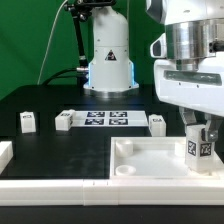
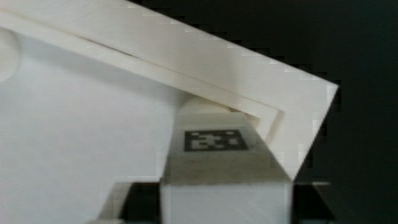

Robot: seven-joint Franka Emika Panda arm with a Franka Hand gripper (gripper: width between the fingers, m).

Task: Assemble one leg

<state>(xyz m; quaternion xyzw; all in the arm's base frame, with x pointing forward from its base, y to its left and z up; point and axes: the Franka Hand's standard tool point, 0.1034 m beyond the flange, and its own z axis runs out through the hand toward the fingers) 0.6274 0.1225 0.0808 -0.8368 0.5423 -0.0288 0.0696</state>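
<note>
My gripper [image 1: 200,142] is shut on a leg [image 1: 199,148], a small white post with a black-and-white tag. It holds the leg upright over the right corner of the large white tray-like piece [image 1: 150,165] in the exterior view. In the wrist view the leg [image 2: 224,160] sits between the dark fingers [image 2: 139,203], its tagged end pointing at a corner recess of the tray piece [image 2: 107,120]. Three more legs lie on the black table: one [image 1: 28,121] at the exterior view's left, one [image 1: 65,120] beside the marker board and one [image 1: 156,122] to the board's right.
The marker board [image 1: 108,119] lies flat behind the tray piece. The arm's white base [image 1: 108,55] stands at the back before a green backdrop. A low white wall [image 1: 60,185] runs along the table's front edge, with a white block [image 1: 4,152] at the far left.
</note>
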